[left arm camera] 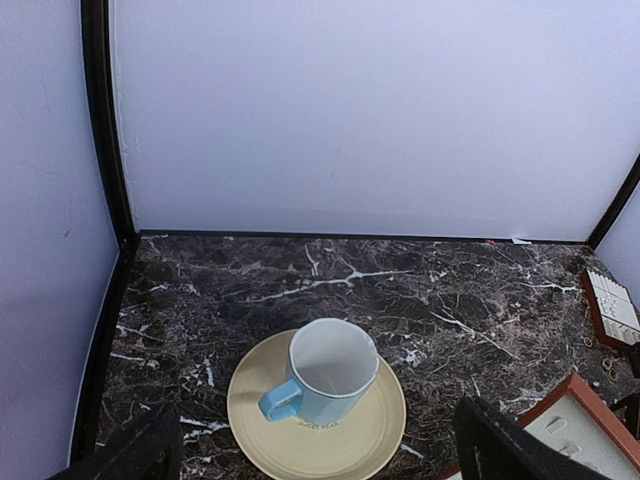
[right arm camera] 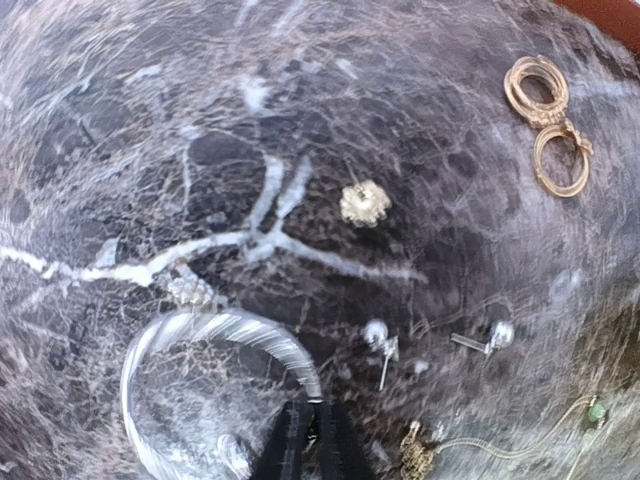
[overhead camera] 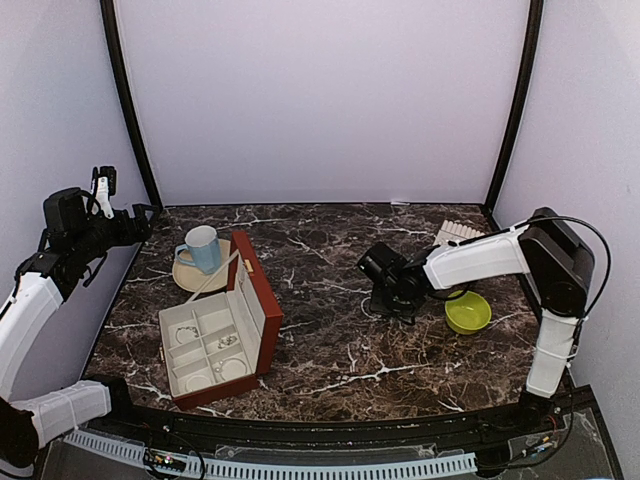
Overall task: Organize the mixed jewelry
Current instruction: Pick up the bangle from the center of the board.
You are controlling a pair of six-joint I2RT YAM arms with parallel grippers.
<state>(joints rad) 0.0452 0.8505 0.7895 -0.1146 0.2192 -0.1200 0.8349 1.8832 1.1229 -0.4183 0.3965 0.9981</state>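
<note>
At centre of table [overhead camera: 330, 350], right gripper [right arm camera: 305, 425]: jaws pinched shut on twisted bracelet [right arm camera: 215, 325]
Left gripper [left arm camera: 318, 420]: held wide open near mug [left arm camera: 325, 370]

The bench [overhead camera: 330, 350] is dark brown marble veined white, the mug [overhead camera: 200, 247] pale blue, its saucer [overhead camera: 184, 277] cream, the box [overhead camera: 264, 300] reddish-brown, the bowl [overhead camera: 468, 313] lime green, the bracelet [right arm camera: 225, 322] silvery.

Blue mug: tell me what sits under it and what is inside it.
The blue mug stands on a cream saucer. Its inside looks empty from the left wrist view; the saucer's middle is hidden under the mug.
</note>
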